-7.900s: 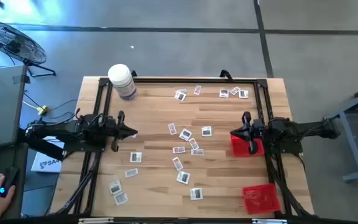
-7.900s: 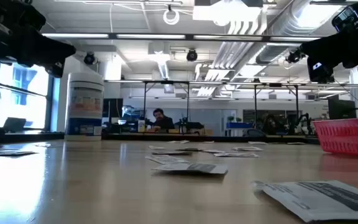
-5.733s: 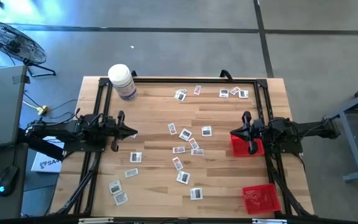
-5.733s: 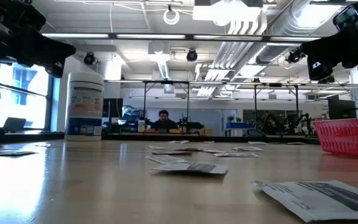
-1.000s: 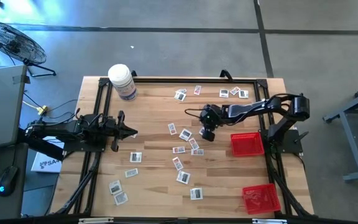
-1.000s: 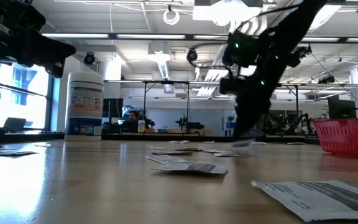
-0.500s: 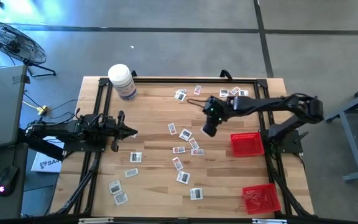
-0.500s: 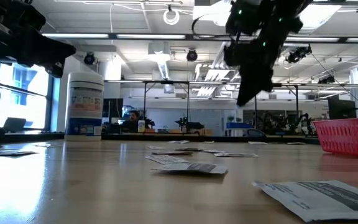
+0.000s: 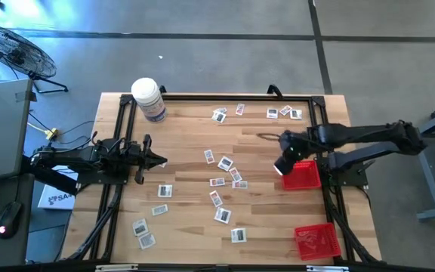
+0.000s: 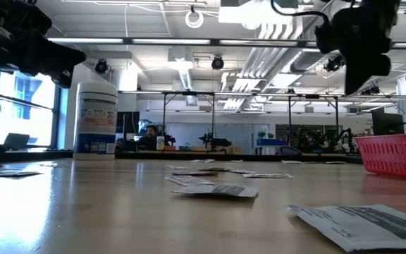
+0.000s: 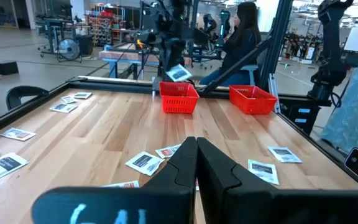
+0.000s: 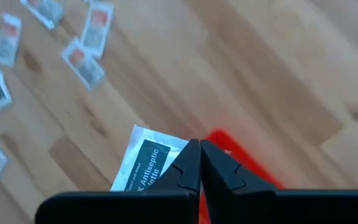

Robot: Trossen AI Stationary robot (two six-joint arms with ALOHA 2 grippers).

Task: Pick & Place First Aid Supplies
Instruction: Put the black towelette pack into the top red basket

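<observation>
Several small white first aid packets (image 9: pixel 219 182) lie flat and scattered on the wooden table. My right gripper (image 9: pixel 282 166) hangs above the table at the left rim of a red basket (image 9: pixel 303 177), shut on one packet (image 12: pixel 143 163). The left wrist view shows that packet (image 11: pixel 179 73) in the air over the basket (image 11: pixel 179 98). My left gripper (image 9: pixel 161 159) is shut and level at the table's left side, with nothing between its fingers (image 11: pixel 196 149). My right gripper pinches the packet between its two fingers by one end (image 12: pixel 178 151). The fingers slant steeply down from above. The rest of the packet sticks out sideways from the fingertips, lifted clear of the table beside the basket's rim (image 12: pixel 229 144).
A white bottle (image 9: pixel 149 98) stands at the far left corner. A second red basket (image 9: pixel 314 240) sits at the near right corner. Black frame rails (image 9: pixel 123 121) run along the table's sides. People sit at benches in the room beyond.
My right gripper has risen from the table's middle and swung toward the right edge, its wrist rolling. The packet it pinched has come up off the wood and now hangs by the red basket's left rim.
</observation>
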